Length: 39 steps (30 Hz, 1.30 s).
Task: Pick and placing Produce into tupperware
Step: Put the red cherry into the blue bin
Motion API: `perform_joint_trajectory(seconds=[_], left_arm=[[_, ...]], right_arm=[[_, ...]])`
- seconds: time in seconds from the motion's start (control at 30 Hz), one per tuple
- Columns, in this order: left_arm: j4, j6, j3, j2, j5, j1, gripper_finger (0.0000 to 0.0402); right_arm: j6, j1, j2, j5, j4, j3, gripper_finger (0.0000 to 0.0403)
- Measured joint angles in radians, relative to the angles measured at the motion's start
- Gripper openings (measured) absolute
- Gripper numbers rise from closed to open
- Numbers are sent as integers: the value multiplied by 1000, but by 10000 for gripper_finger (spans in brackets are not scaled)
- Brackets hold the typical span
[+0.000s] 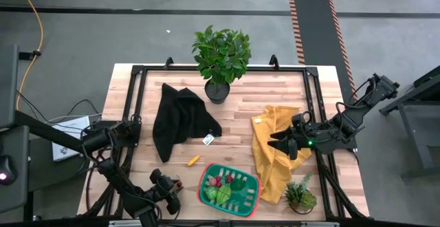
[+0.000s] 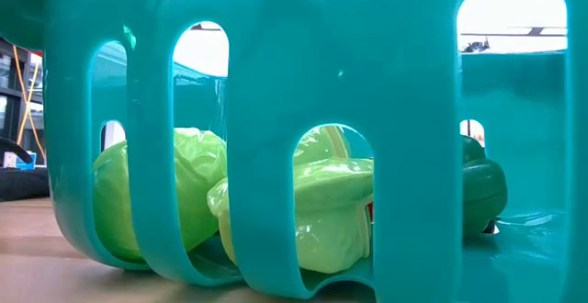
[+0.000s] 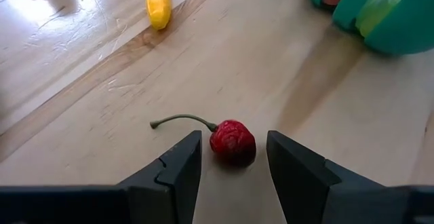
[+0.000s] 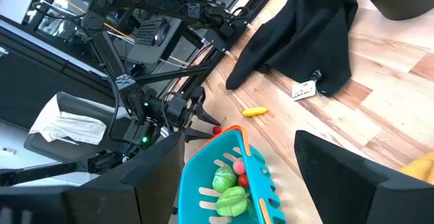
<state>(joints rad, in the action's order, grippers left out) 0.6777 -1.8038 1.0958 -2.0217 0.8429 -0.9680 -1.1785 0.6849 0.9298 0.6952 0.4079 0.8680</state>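
Hovering low over the wood near the lower left of the high view, the left gripper (image 3: pixel 234 157) has its two fingers apart on either side of a small red cherry (image 3: pixel 232 142) with a thin curved stem; the fingertips flank the fruit without clearly pressing on it. A small yellow piece (image 3: pixel 158 3) lies on the table (image 1: pixel 275 96) farther ahead, at the upper left of the left wrist view, and the edge of the container (image 3: pixel 366 17) shows at the upper right of that view.

In the high view the container (image 1: pixel 230 186) sits at the lower centre, a rounded tray with a red rim, already holding lime-green, dark green and red produce (image 1: pixel 223 186). The low view looks through its slotted wall at pale green pieces (image 2: pixel 322 216) inside.

The right gripper (image 1: pixel 285 144) waits at centre right, above a yellow cloth (image 1: pixel 271 165), its fingers spread wide and empty. A black cloth (image 1: pixel 179 117) lies at centre left, with a small white tag (image 1: pixel 209 139) just beside it. A leafy potted plant (image 1: pixel 221 58) stands at the upper centre, and a smaller plant (image 1: pixel 301 196) sits at the lower right.
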Motion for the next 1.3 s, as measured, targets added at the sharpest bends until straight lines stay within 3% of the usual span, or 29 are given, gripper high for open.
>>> perform_joint_trajectory(seconds=[0.77, 1.3], left_arm=[[0, -6, 0, -5, -9, -1, 154], [0, -6, 0, -5, -12, 0, 63]], right_arm=[[8, 0, 0, -2, 7, 0, 270], [8, 0, 0, -4, 8, 0, 270]])
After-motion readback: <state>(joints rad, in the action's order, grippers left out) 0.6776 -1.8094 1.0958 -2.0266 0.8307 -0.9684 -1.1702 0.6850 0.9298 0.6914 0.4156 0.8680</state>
